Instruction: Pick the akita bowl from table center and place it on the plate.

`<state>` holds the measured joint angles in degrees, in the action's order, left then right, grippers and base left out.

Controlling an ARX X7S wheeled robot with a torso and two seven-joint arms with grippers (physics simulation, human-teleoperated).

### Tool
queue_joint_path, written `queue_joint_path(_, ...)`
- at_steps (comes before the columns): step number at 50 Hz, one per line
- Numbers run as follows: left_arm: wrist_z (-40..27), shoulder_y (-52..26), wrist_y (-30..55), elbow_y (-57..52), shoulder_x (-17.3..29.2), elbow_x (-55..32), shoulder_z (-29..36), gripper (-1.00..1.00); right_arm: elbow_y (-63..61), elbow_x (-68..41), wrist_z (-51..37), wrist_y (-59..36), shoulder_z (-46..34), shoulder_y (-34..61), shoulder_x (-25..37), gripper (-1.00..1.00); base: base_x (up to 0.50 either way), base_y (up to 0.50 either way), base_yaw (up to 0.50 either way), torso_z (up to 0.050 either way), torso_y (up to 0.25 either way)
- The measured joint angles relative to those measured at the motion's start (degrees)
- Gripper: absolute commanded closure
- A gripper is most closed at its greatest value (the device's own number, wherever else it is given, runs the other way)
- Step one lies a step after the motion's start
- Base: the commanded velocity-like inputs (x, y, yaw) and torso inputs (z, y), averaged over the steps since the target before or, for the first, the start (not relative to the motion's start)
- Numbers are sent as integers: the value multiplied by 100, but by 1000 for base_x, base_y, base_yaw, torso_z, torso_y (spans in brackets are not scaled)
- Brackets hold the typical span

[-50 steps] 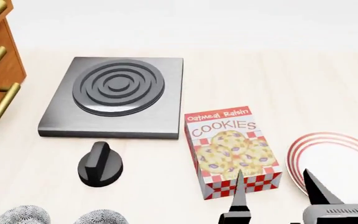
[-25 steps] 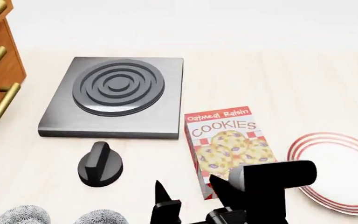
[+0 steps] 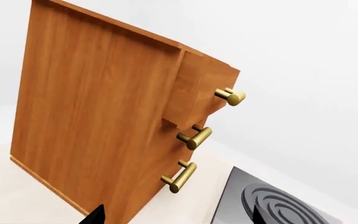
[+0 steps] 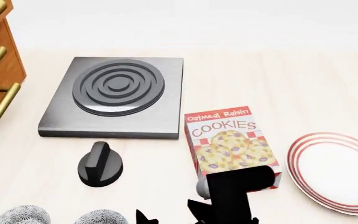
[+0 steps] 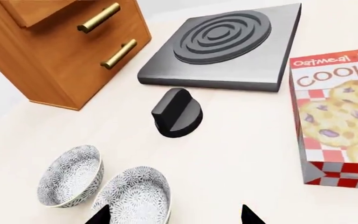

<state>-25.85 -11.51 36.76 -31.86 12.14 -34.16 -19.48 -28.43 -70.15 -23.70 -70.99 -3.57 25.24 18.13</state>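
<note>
Here the landmark is the cookie box [image 4: 234,148], standing on the pale worktop [image 4: 278,84]. The right gripper [image 5: 173,215] sits just in front of the box's near left corner in the head view, its dark arm covering the box's lower edge. Its two fingertips are spread well apart with nothing between them, and it holds nothing.

Two speckled bowls lie side by side on the worktop, well to the left of the box and nearer the robot. The akita bowl [image 5: 132,197] is the one closer to the box; in the right wrist view it lies just beside one black fingertip. The second bowl [image 5: 70,175] touches or nearly touches it on the far side from the box.

The plate [image 4: 337,170] lies flat to the right of the box, apart from it.

A black knob [image 4: 99,164] stands left of the box, and the dark burner plate [image 4: 113,95] lies behind and left of it. The wooden drawer cabinet [image 3: 98,121] is farther left still.

Only one tip of the left gripper [image 3: 95,215] shows, so I cannot tell how wide it stands.
</note>
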Motion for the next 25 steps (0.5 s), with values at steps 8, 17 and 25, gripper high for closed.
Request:
queue_joint_path(8,-18,9,-17,0,13,-37,0,-100,262,158,123,47,-166,80,31,-100,0,0,0,0,0)
queue_joint_path(17,-41,12,-19,2,26,-77,25,-100,573,334,283,101,-370,229,48,-100,0,0,0,0,0)
queue_joint_path(25,-58,22,-15,-26,38,-106,75,-100,878,498,455,182,-547,395,36,-100,0,0,0,0,0)
